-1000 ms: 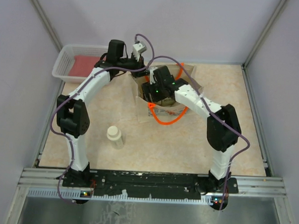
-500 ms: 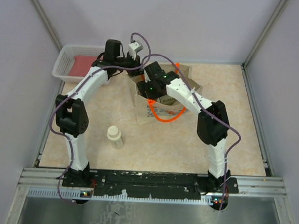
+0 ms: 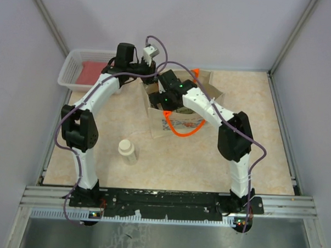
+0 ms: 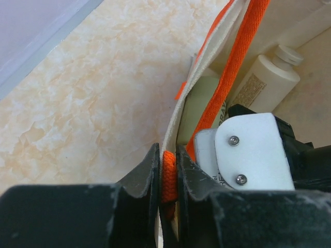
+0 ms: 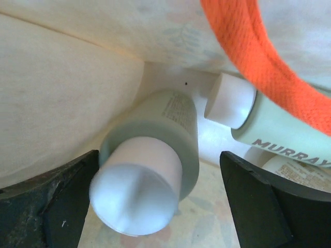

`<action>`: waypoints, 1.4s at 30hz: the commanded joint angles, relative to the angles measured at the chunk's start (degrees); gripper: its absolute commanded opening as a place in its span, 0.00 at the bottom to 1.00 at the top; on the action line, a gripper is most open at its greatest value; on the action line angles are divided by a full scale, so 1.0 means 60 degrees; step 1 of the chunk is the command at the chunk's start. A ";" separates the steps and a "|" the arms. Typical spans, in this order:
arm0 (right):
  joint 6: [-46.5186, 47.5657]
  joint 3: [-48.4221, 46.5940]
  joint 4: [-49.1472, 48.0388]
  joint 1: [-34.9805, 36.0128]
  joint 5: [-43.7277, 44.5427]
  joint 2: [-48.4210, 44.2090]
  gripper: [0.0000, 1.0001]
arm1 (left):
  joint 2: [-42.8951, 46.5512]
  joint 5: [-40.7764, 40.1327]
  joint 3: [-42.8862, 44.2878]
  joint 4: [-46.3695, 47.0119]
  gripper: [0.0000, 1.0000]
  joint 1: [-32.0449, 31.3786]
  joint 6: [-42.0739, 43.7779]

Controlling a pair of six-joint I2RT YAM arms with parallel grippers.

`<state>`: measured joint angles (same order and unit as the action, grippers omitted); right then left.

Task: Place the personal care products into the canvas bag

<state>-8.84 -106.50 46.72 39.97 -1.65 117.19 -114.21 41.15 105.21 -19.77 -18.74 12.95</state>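
Observation:
The canvas bag (image 3: 176,122) stands mid-table with its orange handles (image 3: 181,131). My left gripper (image 4: 168,165) is shut on the bag's rim and an orange handle (image 4: 238,67) and holds the mouth open; it also shows in the top view (image 3: 149,82). My right gripper (image 5: 155,178) is inside the bag, jaws wide open around a pale green bottle (image 5: 155,155) standing on the bag's floor. A second bottle (image 5: 269,124) and a third (image 5: 295,168) lie beside it. One cream bottle (image 3: 127,150) stands on the table left of the bag.
A white mesh basket (image 3: 69,70) with a red flat item (image 3: 93,72) sits at the back left, close to my left arm. The pale walls of the enclosure surround the table. The right arm's wrist (image 3: 175,91) fills the bag's mouth.
My right gripper has hardly moved. The bag has shifted a little to the left and stands more upright. The left gripper has kept its hold.

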 commanded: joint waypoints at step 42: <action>0.2657 0.1946 -0.0976 0.2256 -0.0349 -0.5753 0.99 | 0.0005 0.0188 0.0451 0.0142 0.00 0.0280 -0.0473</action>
<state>1.89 -98.63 46.74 51.68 4.45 80.62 -114.21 41.95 105.25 -19.68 -18.04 10.74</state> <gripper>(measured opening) 0.991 0.180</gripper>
